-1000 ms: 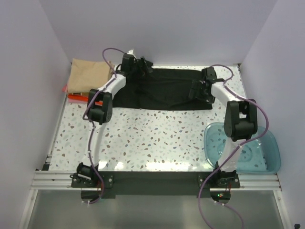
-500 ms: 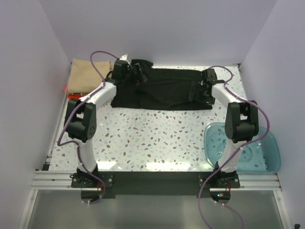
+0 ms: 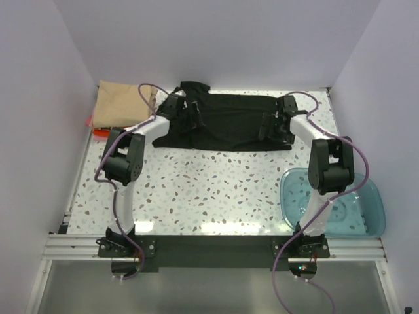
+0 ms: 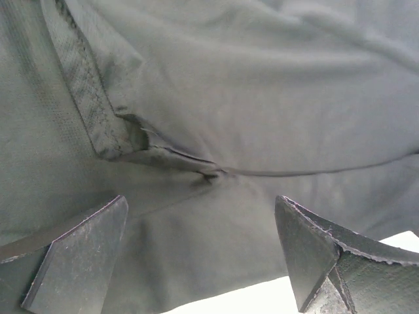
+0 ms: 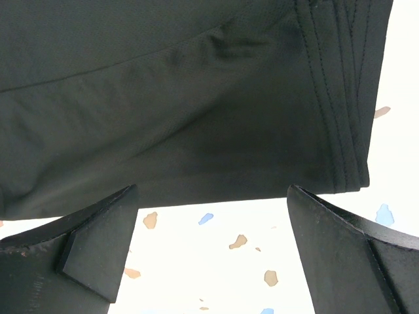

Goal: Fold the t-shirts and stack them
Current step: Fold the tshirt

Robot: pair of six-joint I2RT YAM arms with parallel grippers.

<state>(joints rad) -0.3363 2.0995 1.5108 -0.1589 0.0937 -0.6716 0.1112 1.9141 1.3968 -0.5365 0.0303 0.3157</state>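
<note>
We see the partly folded t-shirt [image 3: 229, 124] along the table's [image 3: 209, 190] far side — a folded t-shirt [image 3: 121, 103] left of it, the bowl [image 3: 370, 196] near right.

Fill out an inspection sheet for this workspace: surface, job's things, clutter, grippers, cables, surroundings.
Surface: speckled table, no spills seen.
Job's things: black t-shirt lying partly folded along the far edge; tan t-shirt folded in the far left corner, lying on a red-orange t-shirt of which only an edge shows.
Clutter: teal plastic bowl at the near right, partly behind the right arm.
Grippers: left gripper open above the black t-shirt's left part; right gripper open at its near right hem. Neither holds anything.
Cables: purple cables loop along both arms, no snag seen.
Surroundings: pale lilac walls on three sides; aluminium rail at the near edge.
</note>
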